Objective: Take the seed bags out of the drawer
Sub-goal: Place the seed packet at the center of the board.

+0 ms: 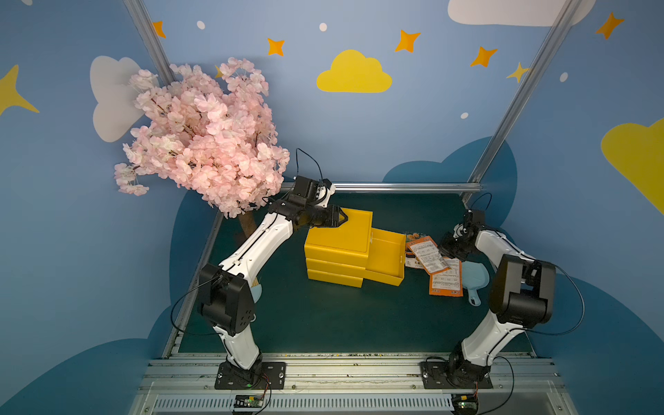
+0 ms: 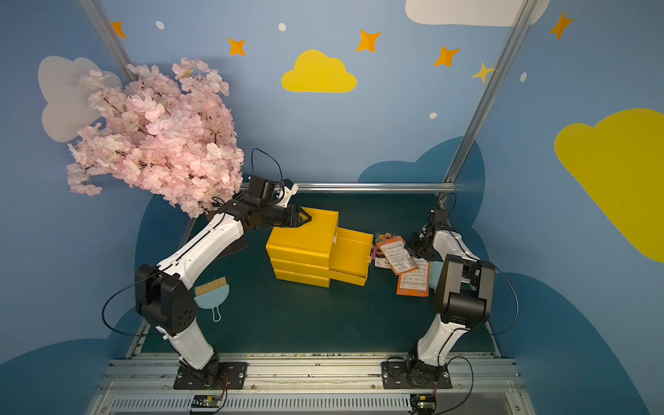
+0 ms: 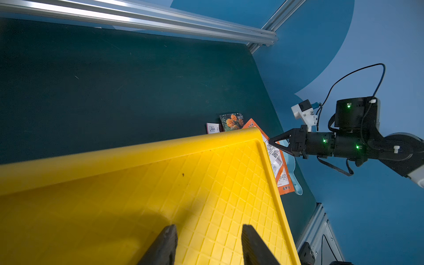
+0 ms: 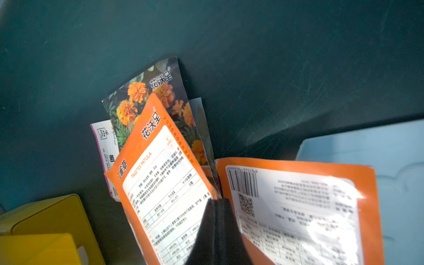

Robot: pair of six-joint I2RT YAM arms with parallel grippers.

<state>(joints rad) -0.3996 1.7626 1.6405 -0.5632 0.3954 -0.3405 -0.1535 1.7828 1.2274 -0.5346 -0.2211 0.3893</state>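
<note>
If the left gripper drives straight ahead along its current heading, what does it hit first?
Probably the top of the yellow drawer cabinet: the left gripper, jaws open, points low across it. If it clears the far edge, the seed bags and the right gripper lie beyond; depth is unclear.

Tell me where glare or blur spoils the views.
Right wrist view: glare whitens print on the barcoded seed bag; the right tool, pinching the Tagetes patula seed bag, is blurred. Left wrist view: the left tool shadows the yellow drawer cabinet.
</note>
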